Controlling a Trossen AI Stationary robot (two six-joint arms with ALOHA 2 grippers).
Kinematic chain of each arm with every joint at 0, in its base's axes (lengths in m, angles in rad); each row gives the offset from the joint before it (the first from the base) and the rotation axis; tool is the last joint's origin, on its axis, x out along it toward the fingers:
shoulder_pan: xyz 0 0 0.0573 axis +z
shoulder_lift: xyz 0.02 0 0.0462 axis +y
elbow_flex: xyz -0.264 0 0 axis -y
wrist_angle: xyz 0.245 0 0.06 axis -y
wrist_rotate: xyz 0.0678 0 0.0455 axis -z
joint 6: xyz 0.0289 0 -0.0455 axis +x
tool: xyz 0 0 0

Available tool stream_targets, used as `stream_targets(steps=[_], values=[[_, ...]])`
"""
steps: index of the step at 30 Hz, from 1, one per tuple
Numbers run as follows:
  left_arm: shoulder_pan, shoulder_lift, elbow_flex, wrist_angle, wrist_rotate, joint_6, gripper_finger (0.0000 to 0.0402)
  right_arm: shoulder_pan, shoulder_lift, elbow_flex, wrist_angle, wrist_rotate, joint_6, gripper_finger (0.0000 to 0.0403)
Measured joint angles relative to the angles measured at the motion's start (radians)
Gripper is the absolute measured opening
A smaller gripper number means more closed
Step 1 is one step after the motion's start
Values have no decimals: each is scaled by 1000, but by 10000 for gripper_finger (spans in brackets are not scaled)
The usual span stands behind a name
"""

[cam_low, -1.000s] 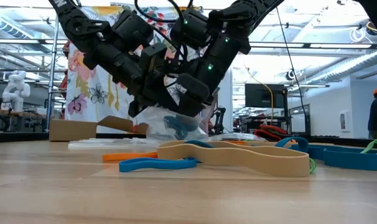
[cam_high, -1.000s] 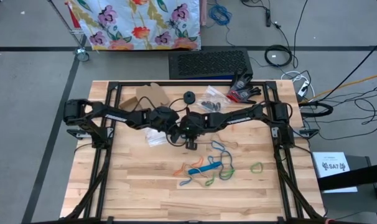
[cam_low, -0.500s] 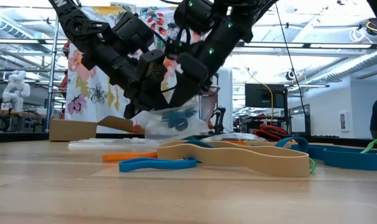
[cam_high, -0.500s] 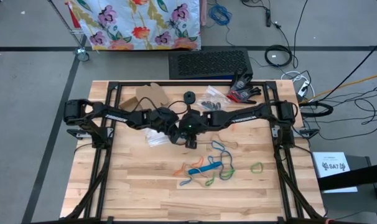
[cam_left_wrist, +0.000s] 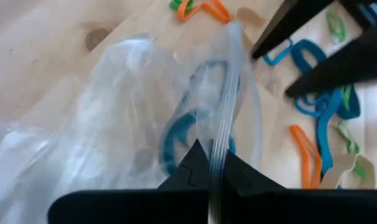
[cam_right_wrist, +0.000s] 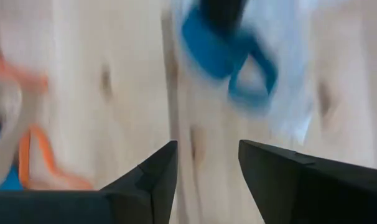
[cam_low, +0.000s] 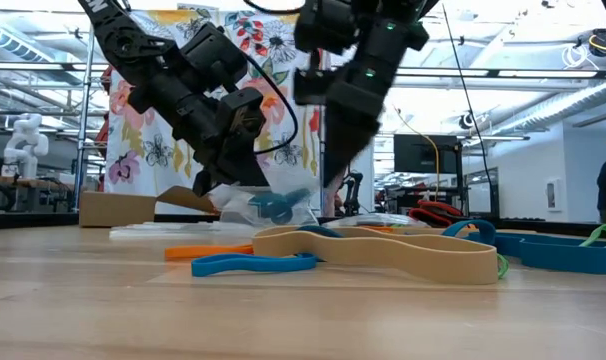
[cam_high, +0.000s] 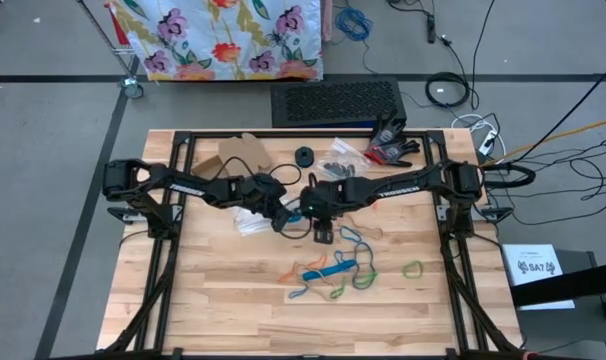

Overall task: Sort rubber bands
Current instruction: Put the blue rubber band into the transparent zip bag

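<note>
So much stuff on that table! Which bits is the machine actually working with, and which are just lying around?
In use:
- loose coloured rubber bands on the wood
- clear plastic bag with blue rubber bands inside, pinched by the left gripper
- right gripper, open beside it

Lying about:
- brown cardboard piece
- red-and-black glove
- small black round part

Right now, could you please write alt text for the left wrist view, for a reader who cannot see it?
The left tool is shut on the rim of a clear plastic bag with blue rubber bands inside, held above the wooden table. Beyond the bag, two dark fingers of the right tool stand open over loose blue, orange, green and tan bands.
</note>
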Motion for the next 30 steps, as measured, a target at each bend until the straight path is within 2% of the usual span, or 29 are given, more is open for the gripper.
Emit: stream_targets(steps=[5, 10, 15, 22, 24, 27, 30], values=[[-2, 0, -1, -1, 0, 18, 0, 37, -16, -63, -56, 3, 59, 146], [-14, 0, -1, -1, -1, 24, 0, 82, -88, -196, -43, 7, 171, 134], [-22, 0, -1, 1, -2, 41, 0, 127, -187, -365, 71, 14, 301, 128], [-23, 0, -1, 9, -3, 40, 0, 119, -171, -491, 181, 32, 373, 122], [-24, 0, -1, 10, -3, 40, 0, 115, -159, -493, 183, 38, 359, 98], [-24, 0, -1, 26, -4, 40, 0, 113, -161, -483, 188, 43, 305, 25], [-24, 0, -1, 36, -4, 40, 0, 113, -168, -440, 192, 45, 274, 11]])
